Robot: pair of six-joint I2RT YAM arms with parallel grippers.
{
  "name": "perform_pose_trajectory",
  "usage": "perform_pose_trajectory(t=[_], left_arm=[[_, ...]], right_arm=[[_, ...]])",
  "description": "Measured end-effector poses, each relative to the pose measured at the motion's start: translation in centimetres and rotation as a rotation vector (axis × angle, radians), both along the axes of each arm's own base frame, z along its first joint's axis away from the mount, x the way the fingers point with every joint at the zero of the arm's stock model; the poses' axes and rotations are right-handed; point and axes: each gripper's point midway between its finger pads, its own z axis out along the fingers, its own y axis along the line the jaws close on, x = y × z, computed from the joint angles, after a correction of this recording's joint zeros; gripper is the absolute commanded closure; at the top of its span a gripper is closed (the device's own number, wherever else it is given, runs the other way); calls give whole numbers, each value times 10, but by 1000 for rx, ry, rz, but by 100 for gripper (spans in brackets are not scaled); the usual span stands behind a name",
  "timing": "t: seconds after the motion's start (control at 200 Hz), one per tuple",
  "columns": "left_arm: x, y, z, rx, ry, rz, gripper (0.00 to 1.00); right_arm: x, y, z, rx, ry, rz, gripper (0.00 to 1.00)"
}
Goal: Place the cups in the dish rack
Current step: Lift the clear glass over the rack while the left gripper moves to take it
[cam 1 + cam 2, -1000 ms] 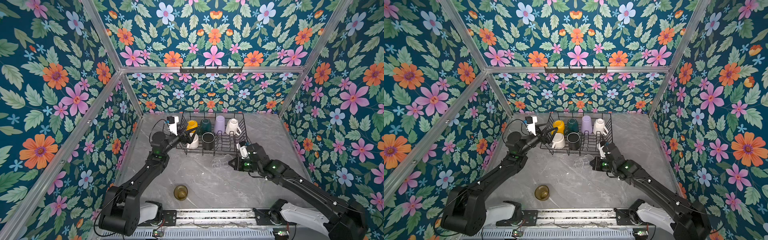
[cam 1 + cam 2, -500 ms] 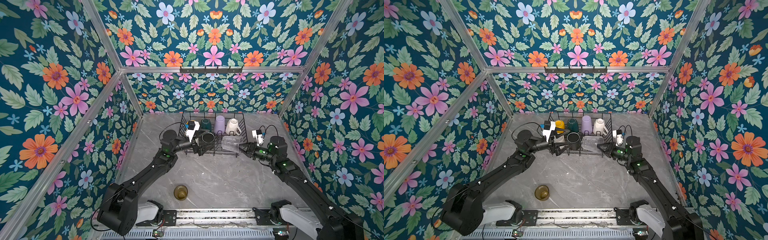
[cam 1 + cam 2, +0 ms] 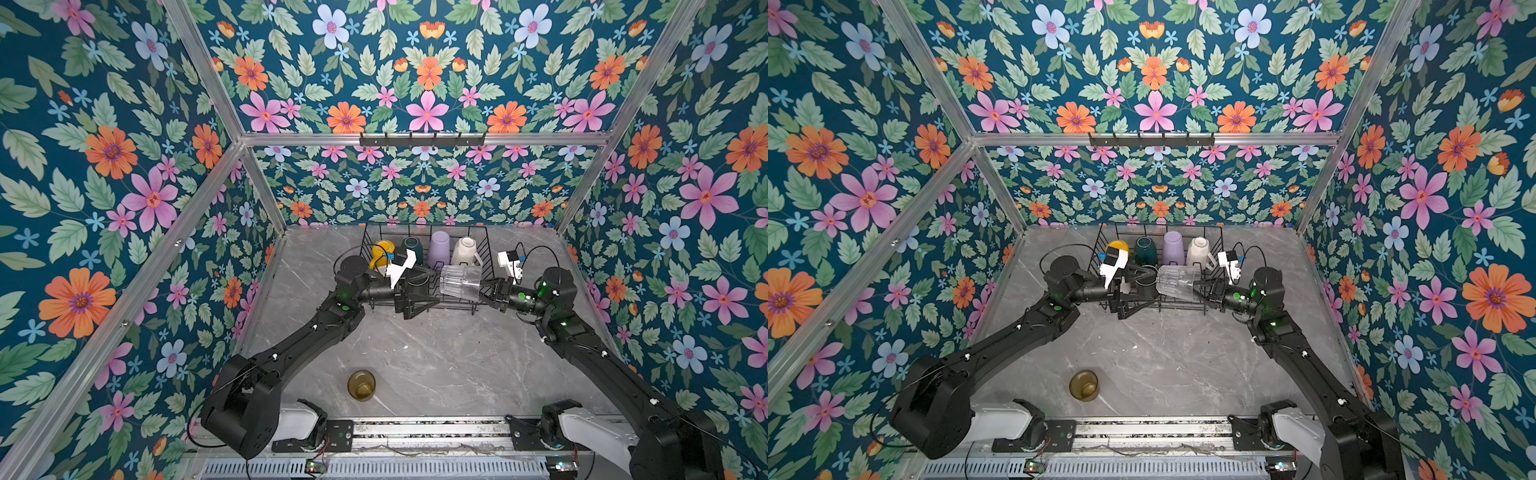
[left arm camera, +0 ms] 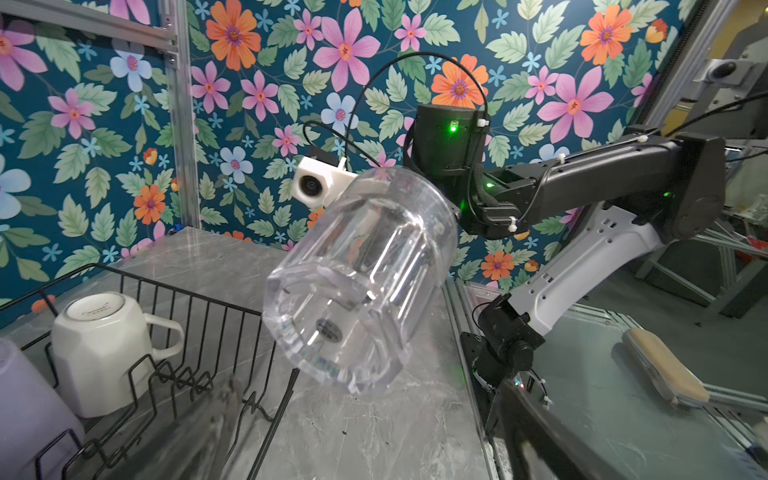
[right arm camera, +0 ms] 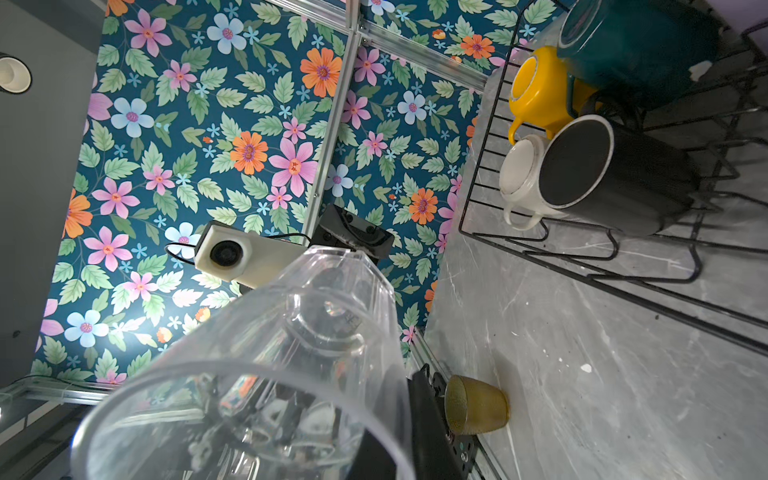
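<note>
The clear glass (image 3: 459, 282) is off the table (image 3: 457, 357) now. A second ago it was already held in the air, lower down, in front of the dish rack (image 3: 419, 227). It now hangs on its side in the air, just over the rack's near rail. The right end effector (image 3: 486, 287) pinches it at the mouth end, so the glass juts straight ahead of it, base first.

That base points at the left end effector (image 3: 422, 291), which has swung over from the rack's far left corner. It now waits just short of the glass with its fingers spread wide and nothing between them. This looks like a handover or a steadying grip before the glass is placed in the rack.

Both arms reach forward, forearms nearly level, wrists turned inward to face each other. Well behind both end effectors, towards the arm bases, the olive glass (image 3: 361, 385) stands on the table and is not yet loaded.
</note>
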Motion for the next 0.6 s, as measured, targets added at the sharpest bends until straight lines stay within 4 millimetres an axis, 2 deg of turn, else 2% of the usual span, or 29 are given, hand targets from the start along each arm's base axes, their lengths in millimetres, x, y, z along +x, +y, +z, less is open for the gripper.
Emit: perform_pose_trajectory(t=[0.105, 0.465, 0.6], left_arm=[[-6, -4, 2, -4, -8, -32, 1], [-6, -17, 12, -43, -13, -97, 2], [-8, -20, 16, -58, -8, -117, 2]], right_arm=[[-2, 3, 2, 1, -2, 18, 100], [-20, 27, 14, 7, -40, 131, 100], [-21, 33, 10, 2, -32, 151, 100]])
